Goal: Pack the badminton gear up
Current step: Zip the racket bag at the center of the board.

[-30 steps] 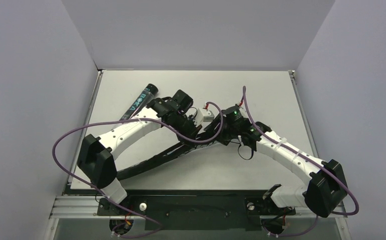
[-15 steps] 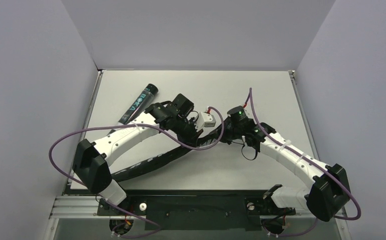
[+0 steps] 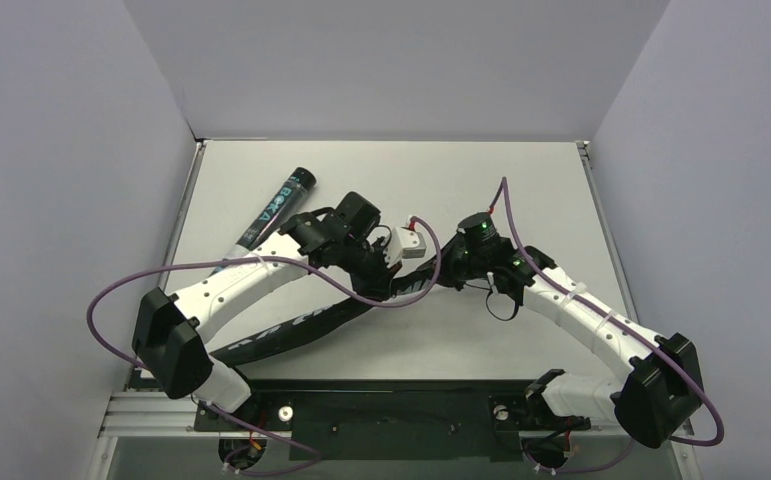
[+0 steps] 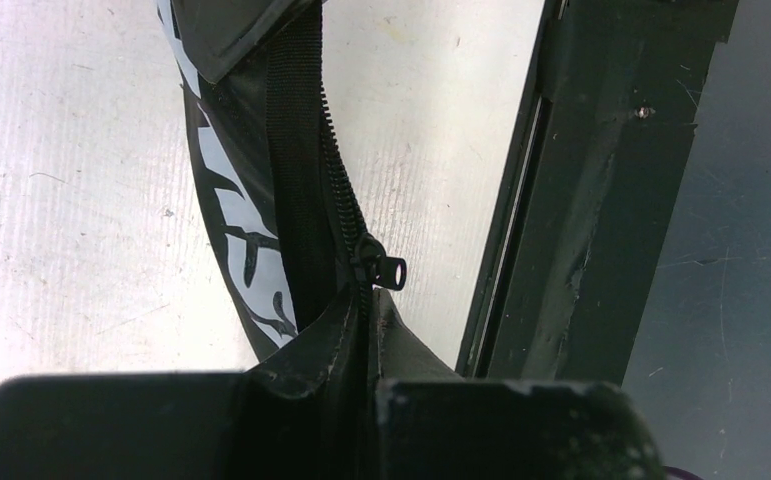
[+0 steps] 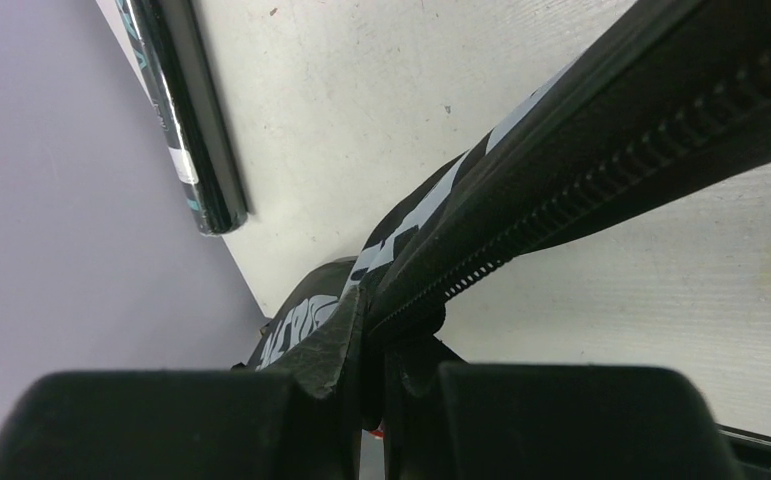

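The black bag (image 3: 291,330) with white lettering lies slantwise from the near left of the table to its middle. Both grippers meet at its far end. My left gripper (image 3: 393,268) is shut on the bag's zip edge (image 4: 306,150), and the zip slider (image 4: 381,265) sits just past its fingertips (image 4: 306,345). My right gripper (image 3: 439,278) is shut on the bag's zip edge too, with zip teeth (image 5: 561,205) running away from the grip (image 5: 371,320). The black teal-printed tube (image 3: 279,203) lies apart at the back left, and also shows in the right wrist view (image 5: 183,110).
Grey walls close in the table on the left, right and back. A black frame rail (image 4: 581,200) runs along the table's edge. Purple cables (image 3: 261,262) loop over both arms. The tube lies close to the left wall.
My right gripper has shut on the bag's zip edge. The left arm's elbow has swung left and nearer, and the bag's lettered side shows more.
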Robot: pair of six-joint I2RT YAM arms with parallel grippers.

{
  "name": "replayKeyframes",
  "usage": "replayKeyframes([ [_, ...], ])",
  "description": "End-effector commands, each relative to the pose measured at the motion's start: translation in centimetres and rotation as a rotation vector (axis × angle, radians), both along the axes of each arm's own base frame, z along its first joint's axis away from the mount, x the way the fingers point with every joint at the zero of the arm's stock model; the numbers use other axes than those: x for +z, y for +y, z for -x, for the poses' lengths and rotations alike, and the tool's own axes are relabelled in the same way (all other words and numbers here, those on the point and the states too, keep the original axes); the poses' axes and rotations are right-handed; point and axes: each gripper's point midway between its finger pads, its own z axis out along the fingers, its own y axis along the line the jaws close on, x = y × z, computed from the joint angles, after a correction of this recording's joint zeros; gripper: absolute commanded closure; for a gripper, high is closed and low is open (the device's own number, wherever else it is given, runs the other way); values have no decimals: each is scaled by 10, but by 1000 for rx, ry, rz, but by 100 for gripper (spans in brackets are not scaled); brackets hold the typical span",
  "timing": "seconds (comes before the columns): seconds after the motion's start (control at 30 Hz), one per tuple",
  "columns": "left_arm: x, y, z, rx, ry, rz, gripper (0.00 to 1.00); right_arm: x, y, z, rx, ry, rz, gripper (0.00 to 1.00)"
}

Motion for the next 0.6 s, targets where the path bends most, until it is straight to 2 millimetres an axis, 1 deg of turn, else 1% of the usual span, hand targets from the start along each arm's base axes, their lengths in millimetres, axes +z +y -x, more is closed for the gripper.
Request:
replayKeyframes([
  [0.0, 13, 28, 38, -40, 87, -28, 89, -20, -47, -13, -136, -5, 168, 100],
  [0.13, 11, 31, 39, -41, 96, -46, 86, -20, -48, -14, -140, -9, 172, 100],
  [0.3, 14, 32, 38, -36, 92, -58, 77, -20, -48, -14, -140, -8, 173, 100],
  [0.4, 14, 36, 39, -33, 99, -84, 74, -19, -48, -14, -142, -9, 173, 100],
  [0.5, 10, 38, 40, -36, 102, -98, 74, -18, -47, -15, -143, -11, 167, 100],
  [0.57, 8, 37, 40, -41, 101, -96, 77, -16, -46, -15, -141, -14, 162, 100],
])
